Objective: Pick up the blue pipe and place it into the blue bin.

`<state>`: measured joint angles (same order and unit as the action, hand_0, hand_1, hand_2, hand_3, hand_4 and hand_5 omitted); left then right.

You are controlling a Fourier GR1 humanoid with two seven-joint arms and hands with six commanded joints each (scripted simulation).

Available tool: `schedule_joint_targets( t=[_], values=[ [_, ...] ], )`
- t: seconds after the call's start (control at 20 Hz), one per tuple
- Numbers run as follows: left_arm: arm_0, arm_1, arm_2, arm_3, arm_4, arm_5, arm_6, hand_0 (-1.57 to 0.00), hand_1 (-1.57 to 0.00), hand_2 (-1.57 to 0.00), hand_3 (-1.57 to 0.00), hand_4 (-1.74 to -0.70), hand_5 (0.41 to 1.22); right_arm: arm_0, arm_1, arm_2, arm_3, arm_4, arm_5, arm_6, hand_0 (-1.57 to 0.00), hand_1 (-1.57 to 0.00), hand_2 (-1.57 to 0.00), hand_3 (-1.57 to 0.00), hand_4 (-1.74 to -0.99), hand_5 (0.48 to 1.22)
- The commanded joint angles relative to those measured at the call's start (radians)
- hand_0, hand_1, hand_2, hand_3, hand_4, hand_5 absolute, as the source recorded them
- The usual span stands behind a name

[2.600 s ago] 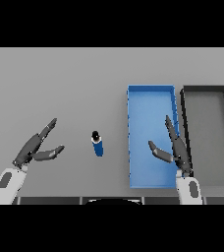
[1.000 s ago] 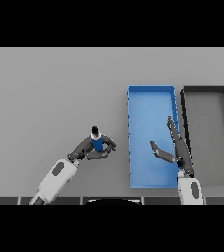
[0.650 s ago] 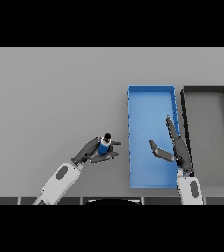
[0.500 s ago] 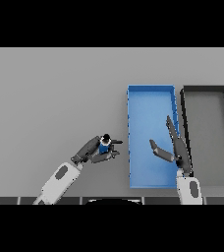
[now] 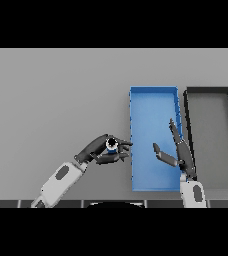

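Note:
The blue pipe (image 5: pixel 111 146) is a short tube with its ring-shaped end facing up. My left hand (image 5: pixel 97 149) is curled round it and holds it just left of the blue bin (image 5: pixel 153 102). The blue bin is a long open tray to the right of the table's middle. My right hand (image 5: pixel 178 153) is open with straight fingers over the blue bin's right side and holds nothing.
A black bin (image 5: pixel 211 95) stands right beside the blue bin on its right. The grey table (image 5: pixel 51 100) stretches wide to the left and back.
My left hand closed on the pipe and has carried it to the right, close to the blue bin's left wall. My right hand has barely moved.

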<state>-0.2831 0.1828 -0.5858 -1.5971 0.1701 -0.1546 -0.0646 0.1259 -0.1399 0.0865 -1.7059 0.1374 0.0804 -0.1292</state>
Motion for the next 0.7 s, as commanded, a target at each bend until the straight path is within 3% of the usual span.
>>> schedule_joint_targets(
  t=[0.0,0.25,0.5,0.65],
  values=[
    [-0.006,-0.001,-0.004,-0.001,-0.003,-0.002,0.007,-1.56,-1.56,-1.56,-1.44,-1.73,1.218,0.015,-0.004,0.0,-0.004,0.007,-0.003,-0.011,0.0,0.0,0.0,0.0,-1.195,0.635],
    [-0.007,-0.002,-0.005,0.006,-0.001,-0.009,0.032,-1.57,-1.57,-1.57,-1.44,-1.73,1.219,0.013,-0.005,-0.01,-0.005,-0.011,0.002,0.004,0.0,0.0,0.0,0.0,-1.174,0.629],
    [-0.007,-0.006,-0.015,-0.001,-0.019,-0.006,0.025,-1.57,-1.57,-1.57,-1.44,-1.73,1.22,0.017,-0.01,-0.009,-0.026,-0.02,0.008,0.027,0.0,0.0,0.0,0.0,-1.207,0.619],
    [-0.004,-0.008,-0.018,0.016,-0.026,-0.009,0.022,-1.57,-1.57,-1.57,-1.44,-1.73,1.221,0.014,-0.021,-0.014,-0.064,-0.079,0.051,0.004,0.0,0.0,0.0,0.0,-1.195,0.61]
  ],
)
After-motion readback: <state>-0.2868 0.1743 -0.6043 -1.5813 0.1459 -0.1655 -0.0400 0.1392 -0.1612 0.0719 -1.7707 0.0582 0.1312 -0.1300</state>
